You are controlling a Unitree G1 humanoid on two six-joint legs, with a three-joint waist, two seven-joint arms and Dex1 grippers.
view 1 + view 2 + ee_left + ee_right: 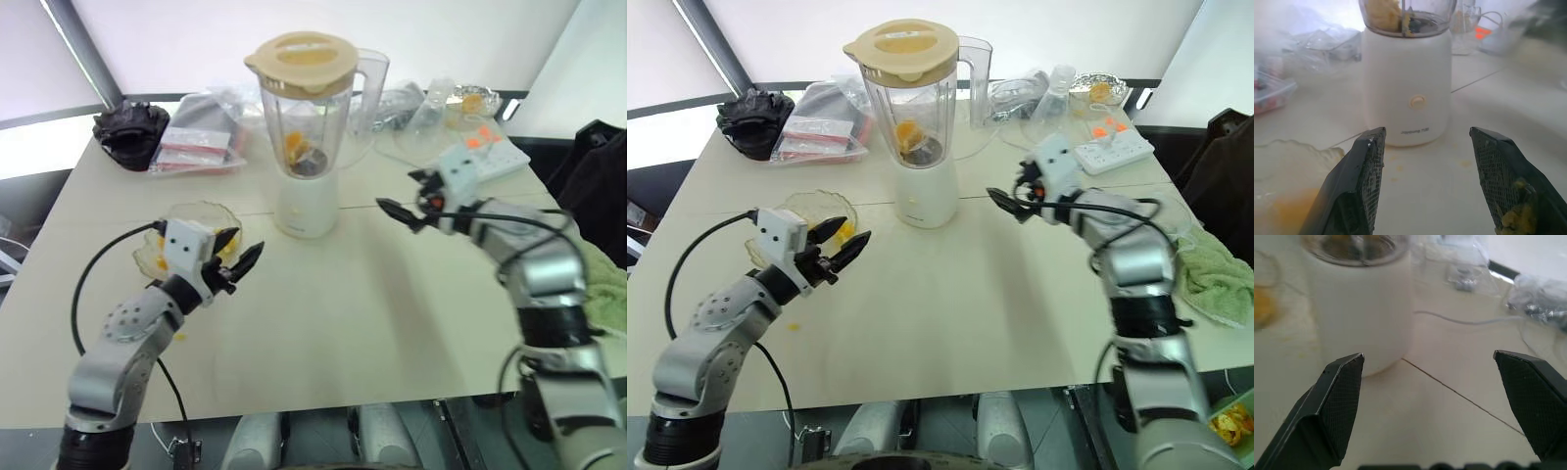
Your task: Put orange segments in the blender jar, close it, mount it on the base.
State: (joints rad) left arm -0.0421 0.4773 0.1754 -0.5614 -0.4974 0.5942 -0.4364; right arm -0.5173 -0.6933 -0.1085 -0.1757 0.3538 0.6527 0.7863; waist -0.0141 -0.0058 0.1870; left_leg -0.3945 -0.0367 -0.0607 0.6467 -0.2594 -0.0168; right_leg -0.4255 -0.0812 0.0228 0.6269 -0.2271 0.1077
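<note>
The blender jar [302, 116], clear with a handle at its rear right, stands upright on the white base [306, 206]. A cream-yellow lid [301, 61] covers its rim. Orange segments [294, 145] lie inside near the dark blade hub. My left gripper [244, 249] hovers open and empty left of the base, beside a shallow glass bowl [192, 217] with orange remains. Pulp sticks to one of its fingers [1513, 215]. My right gripper [399, 192] is wide open and empty to the right of the base [1361, 308], apart from it.
At the back left lie a black bundle [132, 132] and plastic bags [201, 142]. A white power strip [495, 157], a clear cup [431, 106] and a foil dish [473, 98] sit back right. A green towel [1215, 276] lies at the right edge.
</note>
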